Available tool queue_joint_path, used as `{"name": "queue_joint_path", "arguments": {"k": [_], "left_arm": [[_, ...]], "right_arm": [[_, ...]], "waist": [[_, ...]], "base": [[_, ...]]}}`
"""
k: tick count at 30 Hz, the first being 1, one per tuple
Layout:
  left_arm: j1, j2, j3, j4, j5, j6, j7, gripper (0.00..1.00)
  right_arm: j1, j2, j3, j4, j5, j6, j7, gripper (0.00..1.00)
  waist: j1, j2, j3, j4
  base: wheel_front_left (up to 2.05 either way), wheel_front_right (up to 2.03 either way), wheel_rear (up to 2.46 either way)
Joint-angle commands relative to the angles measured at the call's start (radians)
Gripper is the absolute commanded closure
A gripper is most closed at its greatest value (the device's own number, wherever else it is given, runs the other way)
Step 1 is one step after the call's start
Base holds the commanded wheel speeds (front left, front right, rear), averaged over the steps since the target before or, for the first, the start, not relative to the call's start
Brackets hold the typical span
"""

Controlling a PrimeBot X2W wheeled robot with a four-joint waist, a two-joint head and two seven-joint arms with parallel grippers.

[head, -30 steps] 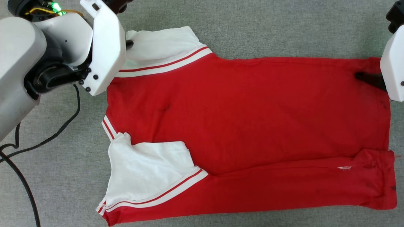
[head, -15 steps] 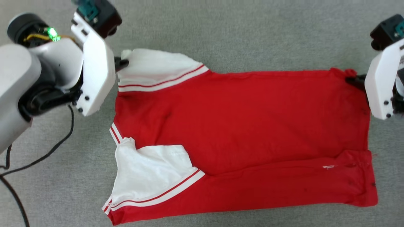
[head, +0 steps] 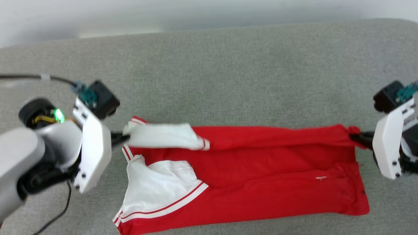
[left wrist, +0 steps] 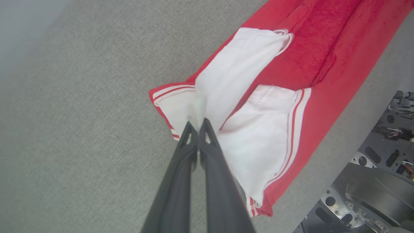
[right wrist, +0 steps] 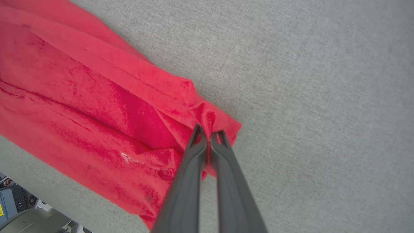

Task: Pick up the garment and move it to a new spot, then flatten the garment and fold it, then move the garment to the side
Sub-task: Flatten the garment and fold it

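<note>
The garment (head: 261,182), a red jersey with white striped sleeves, lies across the grey surface with its far edge lifted and drawn toward me. My left gripper (head: 122,137) is shut on the far white sleeve (left wrist: 226,71), its tips pinching the cloth in the left wrist view (left wrist: 197,124). At the other end my right gripper (head: 357,136) is shut on the garment's far red corner (right wrist: 213,119), the fabric bunched between its fingertips (right wrist: 208,132). The near sleeve (head: 156,189) rests flat. The number is hidden.
A grey padded surface (head: 228,71) stretches far behind the garment to a pale wall. A black cable (head: 29,77) runs along the left, near my left arm. The robot's base (left wrist: 372,181) shows at the lower right of the left wrist view.
My right gripper closed on the garment's far corner. Both grippers have raised the far edge and carried it toward the near edge, folding the garment lengthwise. The head camera has tilted up.
</note>
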Motion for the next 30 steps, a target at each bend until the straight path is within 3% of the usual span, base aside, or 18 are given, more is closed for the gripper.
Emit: {"name": "queue_joint_path", "arguments": {"k": [1,8,17,18,19,25,30], "left_arm": [[0.031,0.016,-0.004,-0.013,-0.003,0.010,-0.006,1.00],[0.223,0.043,-0.011,-0.069,-0.014,0.042,-0.011,1.00],[0.382,-0.009,-0.013,-0.033,0.011,0.060,-0.039,1.00],[0.386,-0.015,-0.012,-0.026,0.014,0.062,-0.049,0.39],[0.385,-0.016,-0.012,-0.019,0.026,0.062,-0.059,0.00],[0.392,-0.009,0.028,-0.022,0.066,0.108,-0.177,0.00],[0.416,-0.018,0.073,-0.024,0.130,0.203,-0.344,0.00]], "right_arm": [[0.025,-0.011,0.006,-0.006,0.005,-0.001,-0.011,1.00],[0.147,-0.030,0.019,-0.021,0.035,-0.001,-0.050,1.00],[0.214,0.017,0.040,0.044,0.006,-0.001,-0.081,1.00],[0.212,0.026,0.036,0.057,0.001,-0.001,-0.093,0.82],[0.211,0.035,0.034,0.068,-0.004,-0.001,-0.102,0.00],[0.200,0.025,-0.011,0.044,-0.013,-0.001,-0.186,0.00],[0.211,0.046,-0.145,0.034,-0.009,-0.001,-0.320,0.00]], "waist": [[0.0001,0.0000,-0.025,-0.003],[0.0001,0.0000,-0.055,0.002],[0.0001,0.0000,-0.043,-0.005],[0.0001,0.0000,-0.044,-0.006],[0.0001,0.0000,-0.046,-0.006],[0.0001,0.0000,-0.077,-0.008],[0.0001,0.0000,-0.094,-0.013]], "base": [[0.00,0.00,0.00],[0.00,0.00,0.00],[0.00,0.00,0.00],[0.00,0.00,0.00],[0.00,0.00,0.00],[0.00,0.00,0.00],[0.00,0.00,0.00]]}}
